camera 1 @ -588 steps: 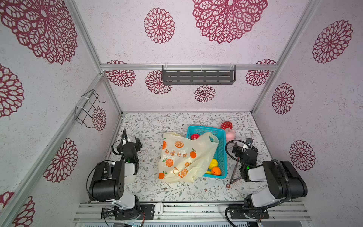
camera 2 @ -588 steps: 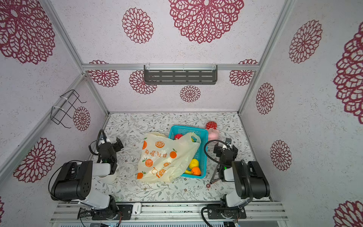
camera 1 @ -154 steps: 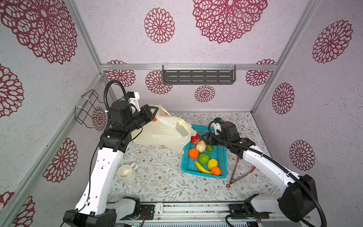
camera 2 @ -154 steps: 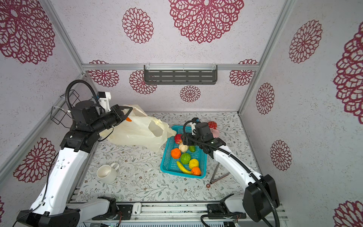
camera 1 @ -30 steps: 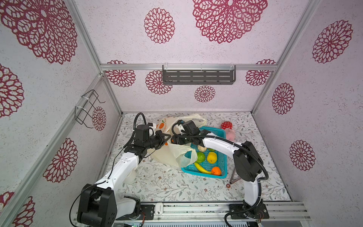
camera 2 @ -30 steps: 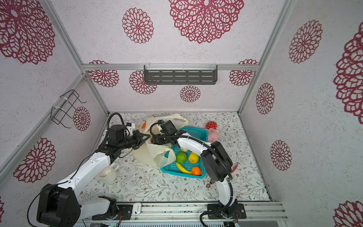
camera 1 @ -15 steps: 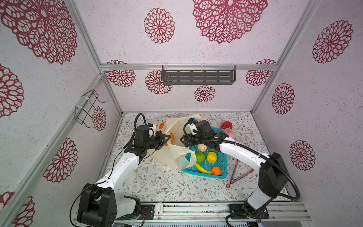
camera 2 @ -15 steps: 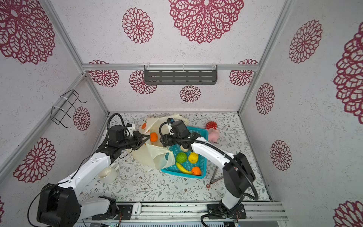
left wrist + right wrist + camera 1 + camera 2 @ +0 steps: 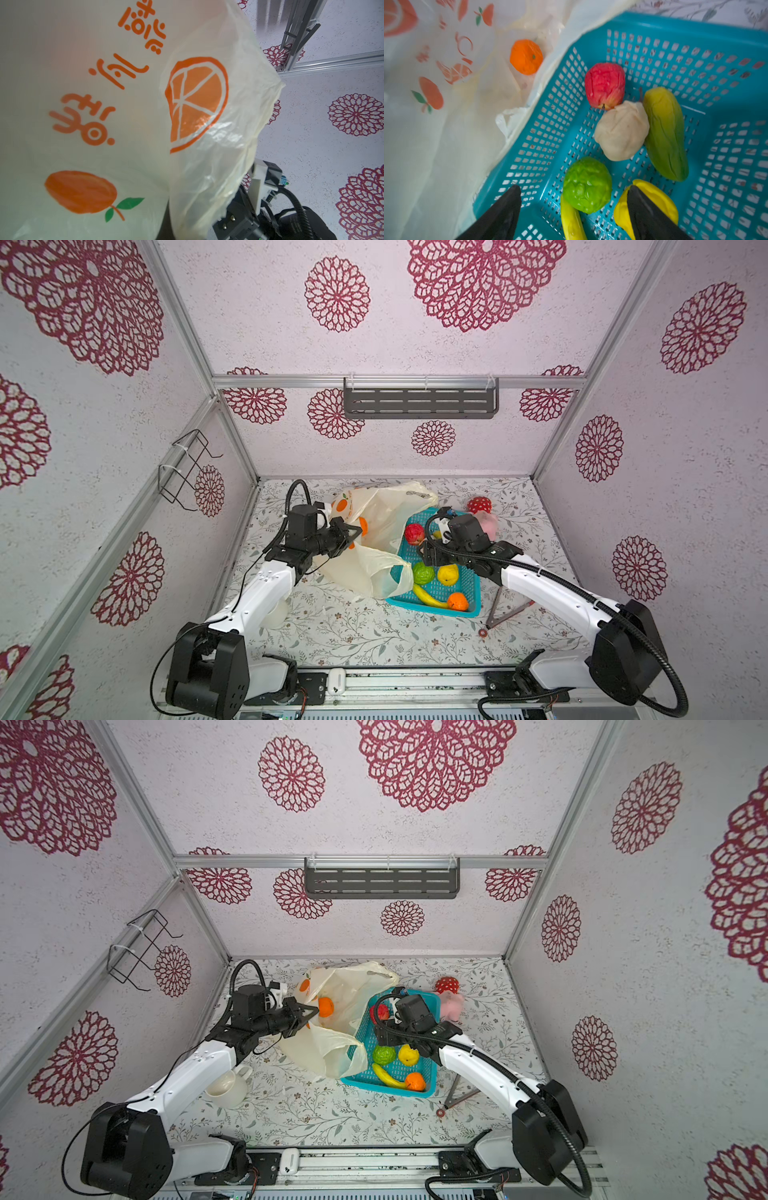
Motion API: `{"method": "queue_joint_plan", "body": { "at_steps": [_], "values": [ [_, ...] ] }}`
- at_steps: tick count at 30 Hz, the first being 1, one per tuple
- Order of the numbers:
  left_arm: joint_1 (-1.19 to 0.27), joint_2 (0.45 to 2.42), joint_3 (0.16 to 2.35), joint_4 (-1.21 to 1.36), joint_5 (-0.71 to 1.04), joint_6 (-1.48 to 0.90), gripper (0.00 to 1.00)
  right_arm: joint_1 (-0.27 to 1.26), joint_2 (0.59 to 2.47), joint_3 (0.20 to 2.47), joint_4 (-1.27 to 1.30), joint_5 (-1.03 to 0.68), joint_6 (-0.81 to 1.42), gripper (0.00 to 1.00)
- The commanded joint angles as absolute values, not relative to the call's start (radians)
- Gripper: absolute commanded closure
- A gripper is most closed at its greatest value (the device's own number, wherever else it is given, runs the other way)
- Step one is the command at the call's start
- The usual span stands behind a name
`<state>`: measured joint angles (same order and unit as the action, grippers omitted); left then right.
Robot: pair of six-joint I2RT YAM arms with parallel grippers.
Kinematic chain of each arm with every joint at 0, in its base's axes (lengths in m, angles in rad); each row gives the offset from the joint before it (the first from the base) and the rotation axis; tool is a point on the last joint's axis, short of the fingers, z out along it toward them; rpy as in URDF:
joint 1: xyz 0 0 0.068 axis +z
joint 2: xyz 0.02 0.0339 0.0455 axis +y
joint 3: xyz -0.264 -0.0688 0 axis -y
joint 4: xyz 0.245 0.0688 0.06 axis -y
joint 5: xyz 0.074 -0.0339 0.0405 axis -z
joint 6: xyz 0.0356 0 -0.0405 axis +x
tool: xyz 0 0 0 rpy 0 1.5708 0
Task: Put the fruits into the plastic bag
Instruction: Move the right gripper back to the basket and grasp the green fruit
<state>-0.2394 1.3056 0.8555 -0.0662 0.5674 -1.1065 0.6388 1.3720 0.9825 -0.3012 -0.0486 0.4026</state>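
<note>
Pulled back out of the plastic bag (image 9: 386, 510) since a second ago: right gripper (image 9: 573, 187), now hanging over the teal basket (image 9: 695, 41), fingers (image 9: 500, 214) spread wide, nothing held. Lying loose inside the bag: one orange (image 9: 526, 56), well ahead of the right fingers and seen just beside the tip of the left gripper (image 9: 354, 532) in both top views. Left gripper same as a second ago, pinched shut on the bag's edge, holding the mouth up and open toward the basket; left wrist view filled by the bag's printed side, own fingers hidden there. Directly under the right gripper, between its two fingers: green ball (image 9: 586, 185), with banana (image 9: 571, 222) touching it on the side nearer the wrist. Partly behind one finger: yellow lemon (image 9: 662, 199). Farther ahead of the fingers, in a touching cluster: red apple (image 9: 604, 85), beige round fruit (image 9: 622, 133), green oblong fruit (image 9: 664, 135). At the basket corner nearest the right arm's base, behind the gripper and against the banana's end: second orange (image 9: 457, 601). Bag handle loop draped over the basket rim near the right gripper. Beyond the basket, outside it, past the right wrist: red dotted plush (image 9: 479, 504) and pink toy (image 9: 488, 522).
</note>
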Motion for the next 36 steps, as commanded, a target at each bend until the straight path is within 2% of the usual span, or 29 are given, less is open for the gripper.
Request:
{"method": "queue_joint_plan", "body": {
  "at_steps": [1,9,30,36],
  "values": [
    [-0.238,1.310,0.889,-0.055,0.565,-1.095,1.00,0.648,1.407,0.992,-0.350,-0.072,0.387,0.20],
    [-0.238,1.305,0.907,-0.088,0.552,-1.081,1.00,0.669,1.531,1.038,-0.391,-0.067,0.364,0.20],
    [-0.239,1.302,0.896,-0.097,0.547,-1.072,1.00,0.693,1.692,1.137,-0.518,-0.021,0.318,0.17],
    [-0.239,1.304,0.894,-0.096,0.546,-1.069,1.00,0.693,1.710,1.144,-0.501,-0.019,0.315,0.24]
  ]
}}
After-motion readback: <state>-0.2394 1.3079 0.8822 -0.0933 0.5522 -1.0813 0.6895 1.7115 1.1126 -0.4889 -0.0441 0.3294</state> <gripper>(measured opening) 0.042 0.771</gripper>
